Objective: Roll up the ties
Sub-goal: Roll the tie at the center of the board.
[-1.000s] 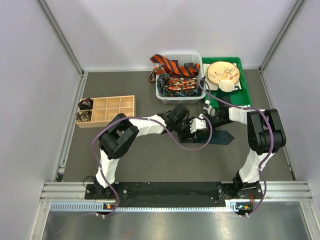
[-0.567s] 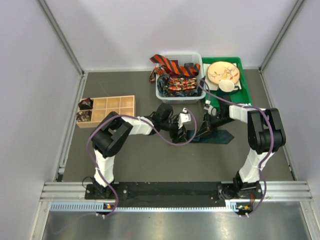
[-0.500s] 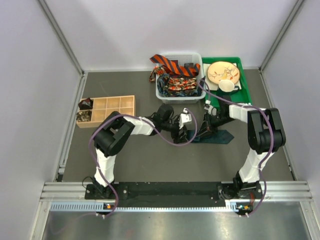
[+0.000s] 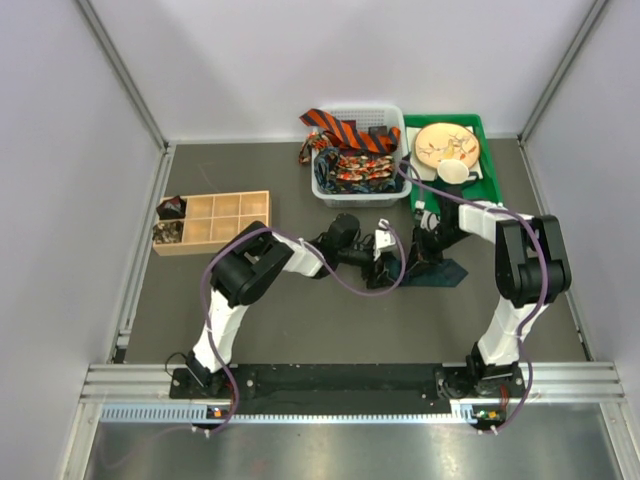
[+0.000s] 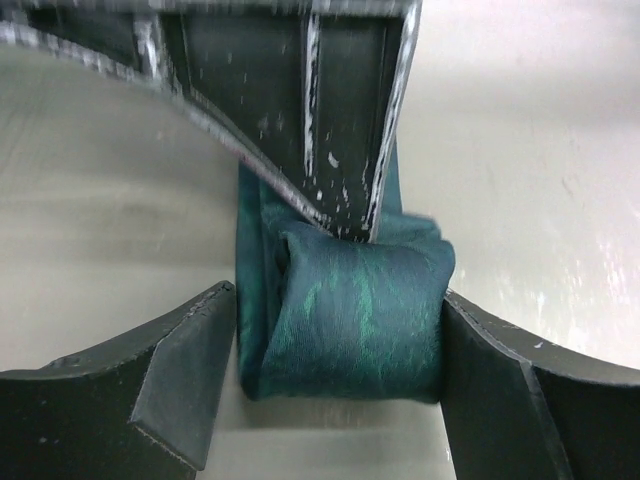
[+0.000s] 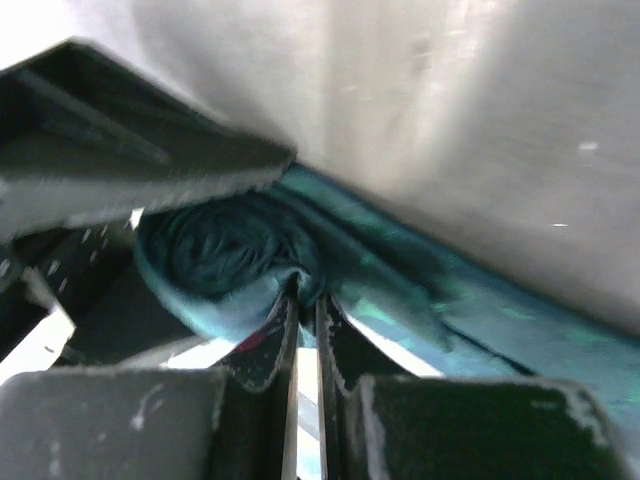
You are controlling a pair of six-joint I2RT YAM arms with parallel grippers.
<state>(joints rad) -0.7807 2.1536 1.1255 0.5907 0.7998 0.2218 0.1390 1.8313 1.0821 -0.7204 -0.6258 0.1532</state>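
A dark teal tie lies on the table, one end wound into a roll (image 5: 350,320) and its flat tail (image 4: 445,272) trailing right. My left gripper (image 5: 338,296) is open with a finger (image 5: 180,370) on each side of the roll; the right-hand one touches it and a thin gap shows at the other. From above, my right gripper (image 6: 305,290) is shut, pinching the fabric at the roll's (image 6: 220,250) edge. In the top view the left gripper (image 4: 392,260) and right gripper (image 4: 418,258) meet at the tie. Other ties, one orange-and-black striped (image 4: 340,128), fill a white basket (image 4: 322,186).
A green tray (image 4: 486,192) at the back right holds a wooden plate (image 4: 447,145) and a white cup (image 4: 455,172). A wooden compartment box (image 4: 215,220) at the left has rolled ties (image 4: 168,208) in its end cells. Purple cables loop over both arms.
My left gripper opened wider, drew back left off the tie, then came right again so its fingers flank the roll. The right gripper stayed shut on the tie.
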